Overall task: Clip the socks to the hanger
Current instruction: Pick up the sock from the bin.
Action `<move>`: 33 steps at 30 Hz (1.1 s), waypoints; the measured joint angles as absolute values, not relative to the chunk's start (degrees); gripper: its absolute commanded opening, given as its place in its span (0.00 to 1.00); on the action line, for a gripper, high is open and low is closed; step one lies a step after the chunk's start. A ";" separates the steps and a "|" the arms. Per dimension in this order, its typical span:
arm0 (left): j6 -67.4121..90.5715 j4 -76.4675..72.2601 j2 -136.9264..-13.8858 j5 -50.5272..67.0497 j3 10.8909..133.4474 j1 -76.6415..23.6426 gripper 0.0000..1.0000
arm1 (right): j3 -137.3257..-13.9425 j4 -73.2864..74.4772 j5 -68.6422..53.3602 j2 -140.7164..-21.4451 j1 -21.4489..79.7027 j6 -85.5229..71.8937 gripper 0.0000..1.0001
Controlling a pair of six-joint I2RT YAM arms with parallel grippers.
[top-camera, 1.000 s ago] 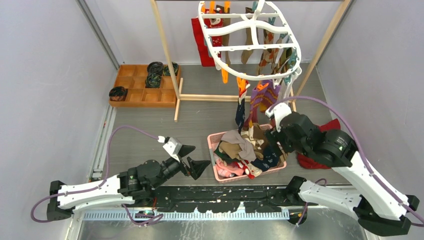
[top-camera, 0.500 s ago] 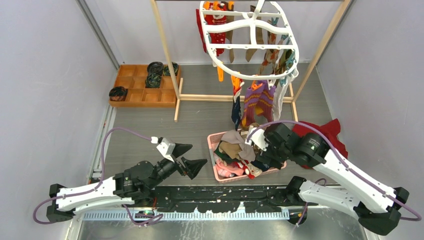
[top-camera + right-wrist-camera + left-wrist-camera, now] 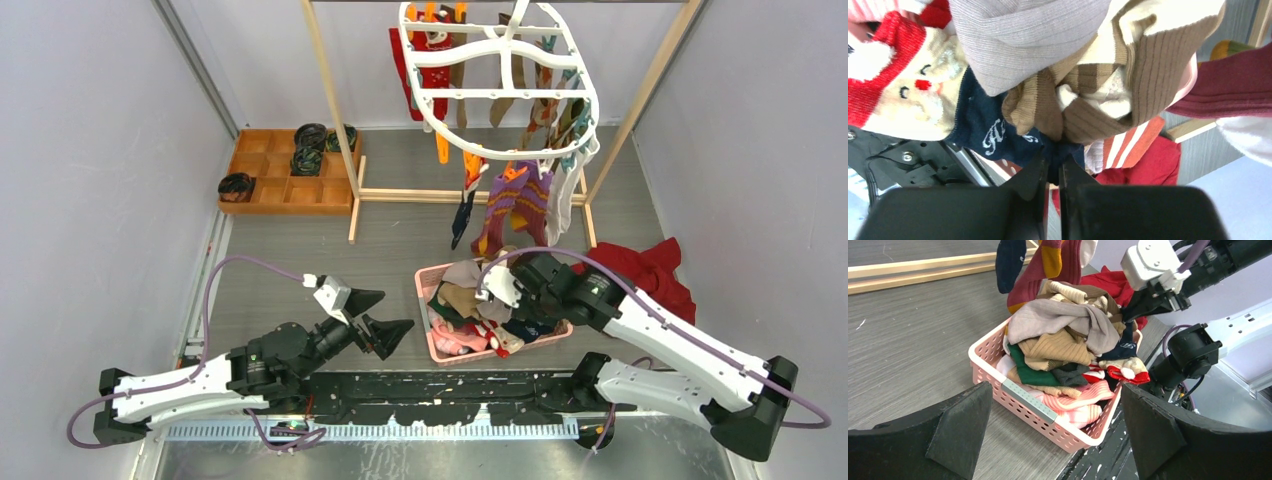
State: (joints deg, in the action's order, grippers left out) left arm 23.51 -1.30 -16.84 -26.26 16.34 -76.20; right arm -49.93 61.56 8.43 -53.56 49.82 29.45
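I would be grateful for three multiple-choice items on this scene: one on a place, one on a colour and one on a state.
1. Where do the right gripper fingers reach?
A. into the socks piled in the basket
B. onto the wooden tray
C. up at the hanger

2. What colour is the basket?
A. blue
B. pink
C. green

3. How do the left gripper fingers stand?
A. shut on a sock
B. shut, empty
C. wide open, empty

Key:
1 A, the right wrist view shows the tips pressed into the heaped fabric.
2 B, its perforated wall is pink.
3 C, the two fingers stand far apart and hold nothing.
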 measured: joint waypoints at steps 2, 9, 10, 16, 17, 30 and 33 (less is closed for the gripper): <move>23.62 -1.19 -16.82 -26.06 16.34 -76.20 1.00 | -50.96 62.52 8.67 -52.71 49.82 28.82 0.01; 23.81 -0.91 -16.75 -25.47 16.34 -76.20 1.00 | -59.07 67.13 11.11 -45.93 49.82 26.13 0.01; 23.81 -0.91 -16.75 -25.39 16.34 -76.20 1.00 | -60.16 67.57 11.29 -45.06 49.82 25.71 0.01; 23.46 -2.13 -18.09 -22.65 16.34 -76.20 1.00 | -67.24 68.93 11.16 -41.98 49.82 21.39 0.01; 23.29 -2.92 -18.50 -21.69 16.34 -76.20 1.00 | -68.42 68.95 10.94 -42.02 49.82 20.40 0.01; 13.04 -20.43 -29.30 -4.10 14.72 -76.20 1.00 | -75.99 59.40 -6.22 -46.37 49.82 7.68 0.01; 8.49 -23.86 -32.51 -2.37 14.68 -76.20 1.00 | -75.59 56.27 -9.08 -47.37 49.82 6.74 0.01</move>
State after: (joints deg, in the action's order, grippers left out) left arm 8.49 -23.86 -32.51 -2.37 14.68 -76.20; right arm -75.59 56.27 -9.08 -47.37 49.82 6.74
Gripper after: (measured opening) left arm 0.996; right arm 0.078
